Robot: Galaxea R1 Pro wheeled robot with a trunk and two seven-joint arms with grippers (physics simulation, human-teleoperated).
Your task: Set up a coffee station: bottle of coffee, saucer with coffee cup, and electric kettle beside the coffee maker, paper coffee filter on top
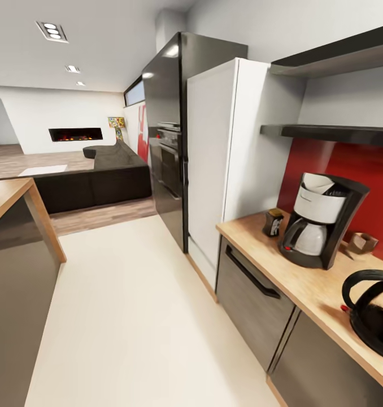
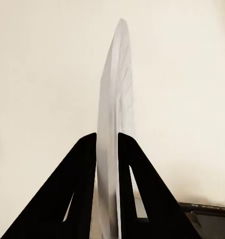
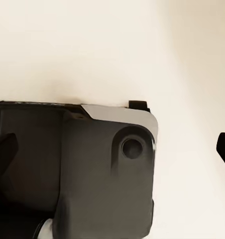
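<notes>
Along the wooden countertop [image 1: 316, 288] you are seeing the coffee maker [image 1: 321, 220] wearing its paper coffee filter [image 1: 317, 182], bottle of coffee [image 1: 273, 222] and electric kettle [image 1: 375, 314] beside it, while your left gripper [image 2: 107, 144] is clamping the saucer [image 2: 117, 114] edge-on, undelivered; your right gripper's state I cannot tell.

Your left gripper [image 2: 107, 142] is clamped on the saucer [image 2: 115, 114]; both black fingers [image 2: 80, 174] press flat against its two faces, so the thin white disc stands edge-on between them and reaches well past the tips; the jaws sit nearly together, parted only by the plate. In your right wrist view, the robot's dark grey base [image 3: 92, 169] lies below the camera; a black finger tip [image 3: 224, 149] shows at the frame's edge; whether those jaws are parted can't be told.
</notes>
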